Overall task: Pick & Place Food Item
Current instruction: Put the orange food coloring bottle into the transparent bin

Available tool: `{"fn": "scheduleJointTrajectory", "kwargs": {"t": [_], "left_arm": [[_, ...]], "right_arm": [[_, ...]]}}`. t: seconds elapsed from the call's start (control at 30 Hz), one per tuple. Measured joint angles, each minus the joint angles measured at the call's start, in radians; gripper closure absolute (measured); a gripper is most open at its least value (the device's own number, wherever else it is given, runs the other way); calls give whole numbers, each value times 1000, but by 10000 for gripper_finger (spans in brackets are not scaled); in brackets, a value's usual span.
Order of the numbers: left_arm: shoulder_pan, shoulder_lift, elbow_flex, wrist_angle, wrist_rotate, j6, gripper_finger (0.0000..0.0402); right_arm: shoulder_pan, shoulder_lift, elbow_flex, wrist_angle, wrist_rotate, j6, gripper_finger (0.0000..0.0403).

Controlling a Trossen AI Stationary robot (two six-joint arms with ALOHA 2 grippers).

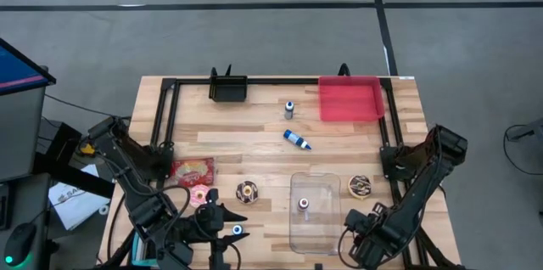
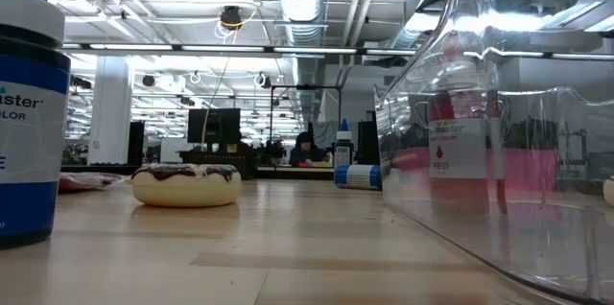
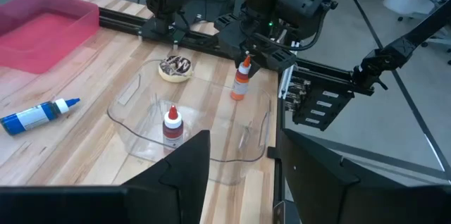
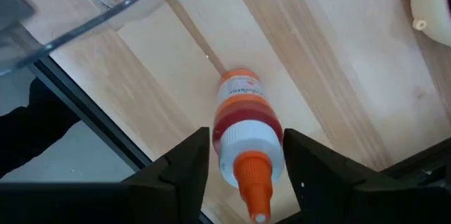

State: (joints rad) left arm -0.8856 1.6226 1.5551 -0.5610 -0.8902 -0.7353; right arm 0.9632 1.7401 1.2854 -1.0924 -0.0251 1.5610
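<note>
An orange-capped bottle [image 4: 243, 122] stands upright on the wood beside the clear container [image 1: 314, 210], near the table's front right. My right gripper [image 4: 246, 153] is above it, closing on it. A red-capped bottle [image 3: 171, 124] stands inside the container. A chocolate donut [image 1: 360, 187] lies right of the container; another [image 1: 247, 191] and a pink one [image 1: 201, 195] lie to its left. My left gripper [image 3: 243, 171] waits open near the front edge, holding nothing. My right gripper has the bottle's white shoulder [image 4: 248, 138], just under the orange cap, between its two open fingers, not yet pinching it. The fingers [image 4: 187, 175] come from above and point down. The bottle stays upright, with its base [image 3: 238, 97] on the table.
A red tray [image 1: 349, 98] and a black box [image 1: 228, 90] sit at the far edge. A small upright bottle [image 1: 289, 109] and a lying blue bottle [image 1: 297, 139] are mid-table. A red snack packet [image 1: 193, 168] is at the left. A black frame [image 1: 165, 109] borders the table.
</note>
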Motion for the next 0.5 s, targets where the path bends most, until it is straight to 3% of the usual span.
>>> {"fn": "scheduleJointTrajectory", "kwargs": {"t": [0.3,0.5], "left_arm": [[0,0,0,0,0,-1,234],[0,0,0,0,-3,-1,234]], "right_arm": [[6,-2,0,-2,-5,7,293],[6,-2,9,-20,-5,1,297]]}}
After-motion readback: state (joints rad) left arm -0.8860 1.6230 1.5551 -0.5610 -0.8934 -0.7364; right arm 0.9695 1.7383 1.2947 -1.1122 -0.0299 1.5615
